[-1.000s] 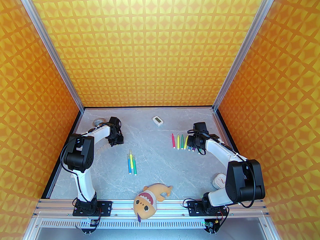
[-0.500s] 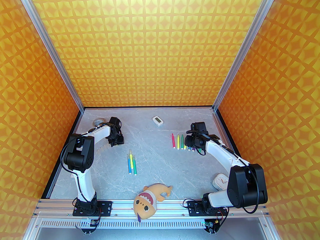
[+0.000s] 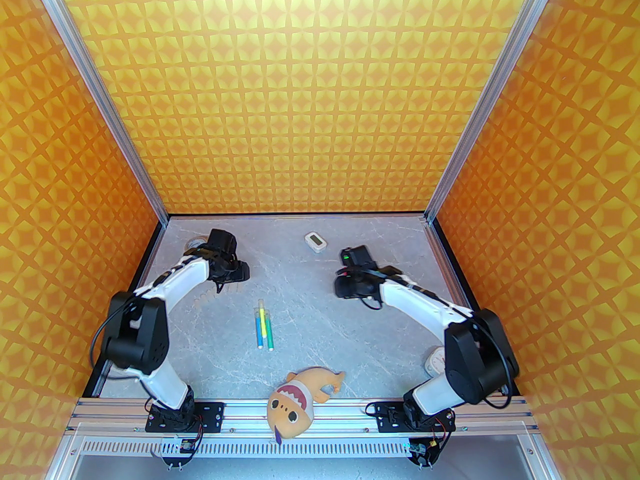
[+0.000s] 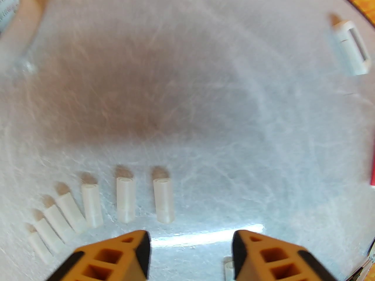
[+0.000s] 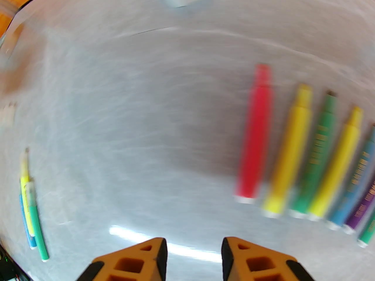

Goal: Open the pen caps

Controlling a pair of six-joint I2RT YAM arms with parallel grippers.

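Observation:
Several pale pen caps [image 4: 162, 199] lie in a curved row on the table, just ahead and to the left of my open left gripper [image 4: 192, 253]; one more cap [image 4: 229, 269] sits at the inner edge of its right finger. From above, the left gripper [image 3: 234, 272] hangs at the back left. My right gripper [image 5: 193, 256] is open and empty over bare table. To its right lies a row of uncapped pens, from a red pen [image 5: 255, 139] to yellow [image 5: 290, 157], green, blue and purple ones. Three more pens [image 3: 264, 324] lie together mid-table. The right gripper [image 3: 346, 288] covers the pen row from above.
A white timer [image 3: 315, 241] rests at the back centre. An orange shark plush [image 3: 295, 398] lies at the near edge. A white round clock [image 3: 434, 360] sits behind the right arm, and a tape roll [image 3: 195, 242] at the back left.
My right arm has swung left from over the pen row toward the table's middle. The left arm has shifted a little back and turned right.

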